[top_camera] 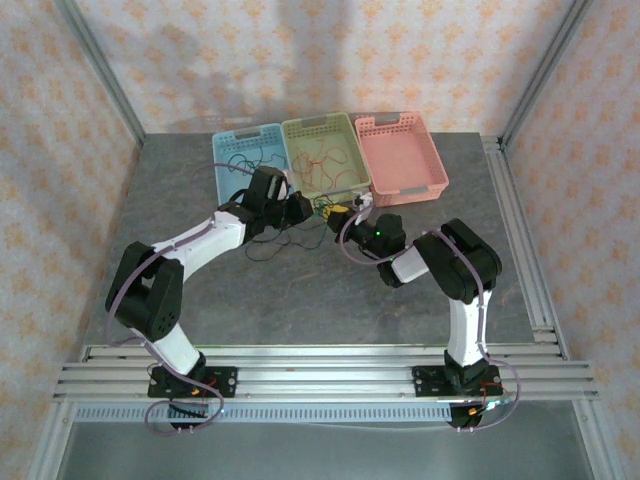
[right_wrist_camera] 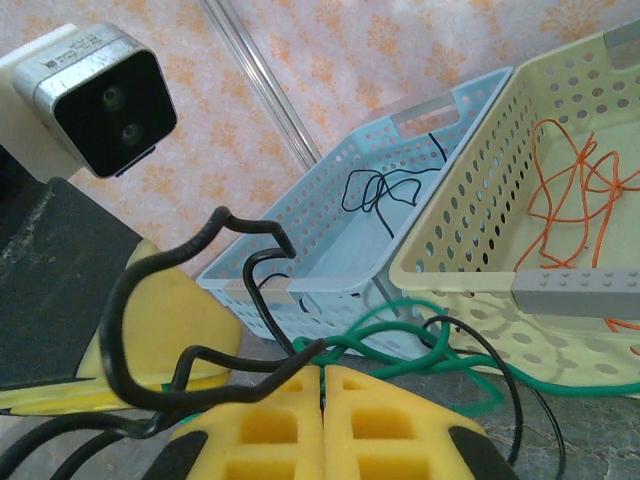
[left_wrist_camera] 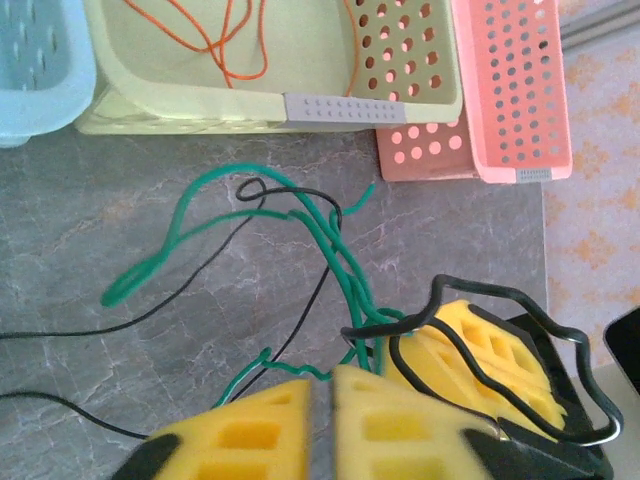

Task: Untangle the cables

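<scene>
Grey table (top_camera: 300, 300), papered walls. The cables (left_wrist_camera: 345, 275), green and black twisted together, lie just in front of the green basket (left_wrist_camera: 200, 105), stretched roughly side to side, loose loops trailing left. Left gripper (left_wrist_camera: 322, 400) is still closing and right gripper (right_wrist_camera: 322, 400) is clamped on the tangle, nearly touching. I'd draw them apart slowly along that line, backing off if the knot tightens

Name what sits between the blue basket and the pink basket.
The pale green basket, holding an orange cable, sits between the blue basket and pink basket, as the top view shows.
</scene>
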`<move>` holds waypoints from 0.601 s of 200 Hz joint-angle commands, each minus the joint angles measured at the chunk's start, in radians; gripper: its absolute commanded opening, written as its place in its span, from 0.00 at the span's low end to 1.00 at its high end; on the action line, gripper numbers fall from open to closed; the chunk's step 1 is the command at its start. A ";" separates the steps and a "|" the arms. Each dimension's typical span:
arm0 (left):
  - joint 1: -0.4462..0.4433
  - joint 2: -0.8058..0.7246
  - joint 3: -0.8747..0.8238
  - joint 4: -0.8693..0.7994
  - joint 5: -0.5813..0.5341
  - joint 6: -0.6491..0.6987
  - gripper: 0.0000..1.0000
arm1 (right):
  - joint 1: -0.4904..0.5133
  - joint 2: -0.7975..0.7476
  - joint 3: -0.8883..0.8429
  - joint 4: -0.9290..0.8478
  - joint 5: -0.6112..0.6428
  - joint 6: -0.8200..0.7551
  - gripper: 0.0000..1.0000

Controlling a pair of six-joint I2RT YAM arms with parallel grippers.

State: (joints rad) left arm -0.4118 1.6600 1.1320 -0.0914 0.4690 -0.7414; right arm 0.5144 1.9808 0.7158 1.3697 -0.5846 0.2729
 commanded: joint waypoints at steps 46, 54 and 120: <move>0.035 -0.139 -0.015 -0.083 -0.120 0.034 0.00 | 0.007 -0.007 0.012 0.037 0.008 -0.003 0.00; 0.064 -0.179 -0.037 -0.081 -0.113 0.023 0.00 | 0.007 -0.008 0.010 0.037 0.014 -0.005 0.00; 0.200 -0.399 -0.115 -0.199 -0.105 0.057 0.00 | 0.006 -0.017 0.002 0.037 0.021 -0.009 0.00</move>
State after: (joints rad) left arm -0.2337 1.3098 1.0466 -0.2062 0.4114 -0.7254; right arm 0.5308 1.9797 0.7177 1.3880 -0.5842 0.2722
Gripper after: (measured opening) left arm 0.044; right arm 0.046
